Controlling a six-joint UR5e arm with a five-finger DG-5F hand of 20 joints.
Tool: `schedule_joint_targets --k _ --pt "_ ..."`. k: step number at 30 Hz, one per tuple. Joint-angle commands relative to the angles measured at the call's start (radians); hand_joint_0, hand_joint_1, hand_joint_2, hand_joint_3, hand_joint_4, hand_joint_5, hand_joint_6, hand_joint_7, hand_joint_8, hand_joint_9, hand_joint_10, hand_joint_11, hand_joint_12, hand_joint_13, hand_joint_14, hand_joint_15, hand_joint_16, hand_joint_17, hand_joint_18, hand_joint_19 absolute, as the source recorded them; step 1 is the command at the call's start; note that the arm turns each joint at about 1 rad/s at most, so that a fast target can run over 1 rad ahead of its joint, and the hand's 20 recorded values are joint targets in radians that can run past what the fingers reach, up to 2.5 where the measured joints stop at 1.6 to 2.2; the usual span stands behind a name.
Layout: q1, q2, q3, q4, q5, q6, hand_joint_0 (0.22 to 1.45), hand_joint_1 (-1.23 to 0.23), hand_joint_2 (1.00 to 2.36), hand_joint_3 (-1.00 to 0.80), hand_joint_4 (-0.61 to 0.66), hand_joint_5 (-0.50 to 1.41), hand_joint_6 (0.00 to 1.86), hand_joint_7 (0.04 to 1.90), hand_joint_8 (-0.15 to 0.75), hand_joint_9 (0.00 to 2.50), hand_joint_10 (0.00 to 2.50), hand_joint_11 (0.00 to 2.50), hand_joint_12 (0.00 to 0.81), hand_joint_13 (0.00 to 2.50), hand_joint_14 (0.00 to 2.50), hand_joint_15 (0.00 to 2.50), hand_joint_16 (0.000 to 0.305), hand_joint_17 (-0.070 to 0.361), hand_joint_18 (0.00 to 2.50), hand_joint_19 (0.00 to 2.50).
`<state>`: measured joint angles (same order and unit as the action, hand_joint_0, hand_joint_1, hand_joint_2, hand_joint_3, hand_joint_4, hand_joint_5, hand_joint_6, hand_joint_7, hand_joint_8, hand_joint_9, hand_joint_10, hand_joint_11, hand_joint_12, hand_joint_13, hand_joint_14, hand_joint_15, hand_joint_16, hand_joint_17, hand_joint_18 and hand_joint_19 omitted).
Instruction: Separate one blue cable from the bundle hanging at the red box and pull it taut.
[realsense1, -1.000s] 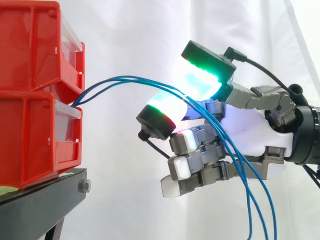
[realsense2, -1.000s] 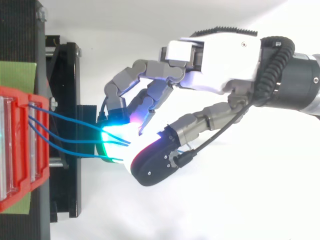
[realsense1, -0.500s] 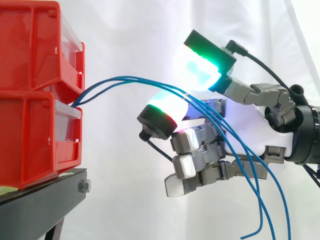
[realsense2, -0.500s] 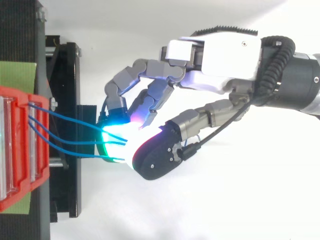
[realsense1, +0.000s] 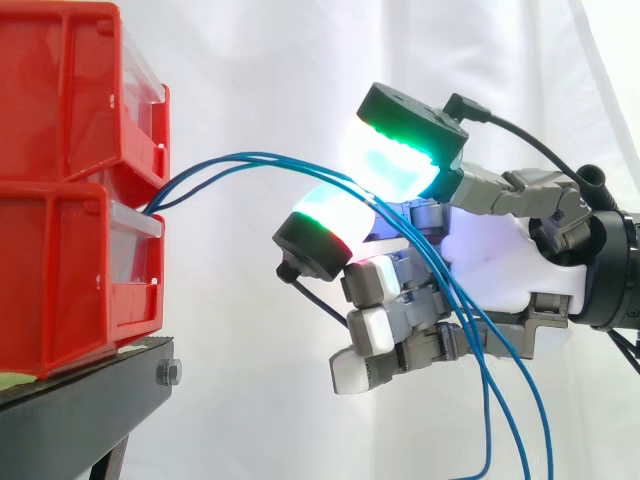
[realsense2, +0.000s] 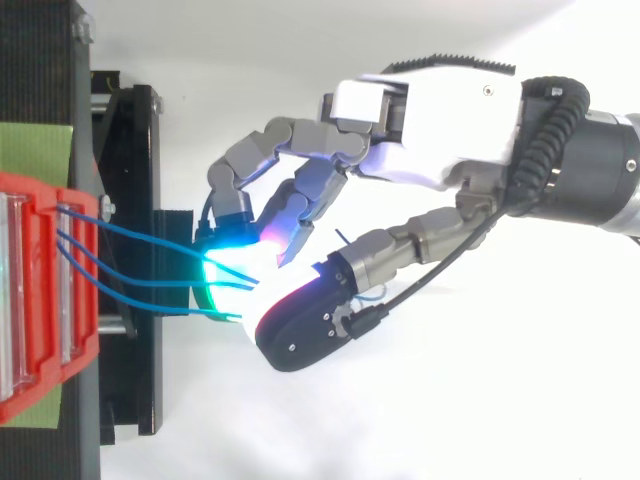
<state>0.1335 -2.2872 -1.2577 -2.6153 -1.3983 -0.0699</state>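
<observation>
Three thin blue cables (realsense1: 262, 157) leave the gap between the two stacked red bins (realsense1: 60, 270) and arc to the right into my hand (realsense1: 500, 260). There they run between a green-glowing upper pad (realsense1: 395, 150) and a rounder pad (realsense1: 315, 235) below it, which close together on them. Past the pads the cables drape over the palm and hang down out of the bottom of the side view. From above, the cables (realsense2: 160, 284) fan from the bins (realsense2: 40, 300) to the hand (realsense2: 440, 110), whose other fingers are curled.
The bins stand on a black stand (realsense1: 80, 410) at the left, with a green strip (realsense2: 30, 150) under them in the top view. A white curtain fills the background. The arm comes in from the right.
The green upper pad lifted away from the cables half a second ago and has come back down onto them. The hanging cable ends have swung left. The hand has stayed in place.
</observation>
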Motion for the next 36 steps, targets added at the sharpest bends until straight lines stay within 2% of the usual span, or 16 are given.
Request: schedule_joint_targets --k 1,7,11,13,16,17,21,24,26,30,32,33,36 --pt "0.002 0.0 0.0 0.0 0.005 0.002 0.78 -0.9 1.0 -0.5 0.16 -0.21 0.92 1.14 0.39 1.04 0.02 0.81 0.38 1.08 0.02 0.58 0.047 0.106 0.83 0.45" --pt "0.002 0.0 0.0 0.0 0.005 0.002 0.75 -0.93 1.0 -0.5 0.18 -0.2 0.91 1.13 0.387 1.05 0.02 0.83 0.379 1.09 0.02 0.58 0.048 0.108 0.84 0.45" --pt "0.002 0.0 0.001 0.0 0.005 0.004 0.61 -0.9 1.0 -0.5 0.19 -0.2 0.91 1.12 0.388 1.04 0.02 0.82 0.385 1.08 0.02 0.58 0.05 0.111 0.84 0.48" --pt "0.002 0.0 0.0 0.0 0.005 0.005 0.54 -0.79 1.0 -0.5 0.19 -0.19 0.9 1.11 0.394 1.06 0.02 0.82 0.403 1.09 0.02 0.59 0.053 0.118 0.85 0.5" --pt "0.002 0.0 0.001 0.0 0.005 0.005 0.54 -0.65 1.0 -0.5 0.2 -0.19 0.89 1.09 0.401 1.1 0.02 0.8 0.402 1.1 0.02 0.59 0.053 0.119 0.86 0.52" --pt "0.002 0.0 0.001 0.0 0.005 0.005 0.55 -0.55 1.0 -0.5 0.19 -0.19 0.89 1.08 0.395 1.1 0.02 0.79 0.407 1.1 0.02 0.6 0.053 0.119 0.86 0.54" --pt "0.002 0.0 0.0 -0.002 0.005 0.005 0.58 -0.49 1.0 -0.5 0.19 -0.19 0.88 1.11 0.394 1.1 0.02 0.79 0.401 1.11 0.02 0.6 0.052 0.118 0.86 0.56" --pt "0.002 0.0 0.0 -0.003 0.005 0.005 0.63 -0.53 1.0 -0.47 0.17 -0.18 0.88 1.14 0.398 1.1 0.02 0.8 0.401 1.11 0.02 0.6 0.052 0.118 0.87 0.55" --pt "0.0 0.0 0.0 -0.003 0.005 0.005 0.62 -0.65 1.02 -0.28 0.17 -0.19 0.88 1.21 0.4 1.09 0.02 0.8 0.406 1.11 0.02 0.6 0.052 0.118 0.87 0.54" --pt "-0.002 0.0 0.0 -0.003 0.005 0.005 0.63 -0.75 1.02 -0.16 0.13 -0.19 0.89 1.29 0.404 1.07 0.02 0.82 0.404 1.1 0.02 0.6 0.053 0.119 0.87 0.53" --pt "-0.002 0.0 0.0 -0.003 0.005 0.005 0.69 -0.84 1.02 -0.16 0.08 -0.2 0.91 1.35 0.401 1.05 0.02 0.83 0.402 1.1 0.02 0.59 0.053 0.118 0.88 0.51" --pt "0.0 0.0 0.0 -0.003 0.005 0.005 0.73 -0.87 1.02 -0.17 0.1 -0.21 0.92 1.36 0.401 1.05 0.02 0.82 0.399 1.1 0.02 0.59 0.052 0.118 0.88 0.51" --pt "-0.002 0.0 0.0 -0.003 0.005 0.005 0.81 -0.9 1.01 -0.35 0.09 -0.21 0.93 1.23 0.388 1.03 0.02 0.82 0.381 1.08 0.02 0.6 0.051 0.114 0.84 0.51"
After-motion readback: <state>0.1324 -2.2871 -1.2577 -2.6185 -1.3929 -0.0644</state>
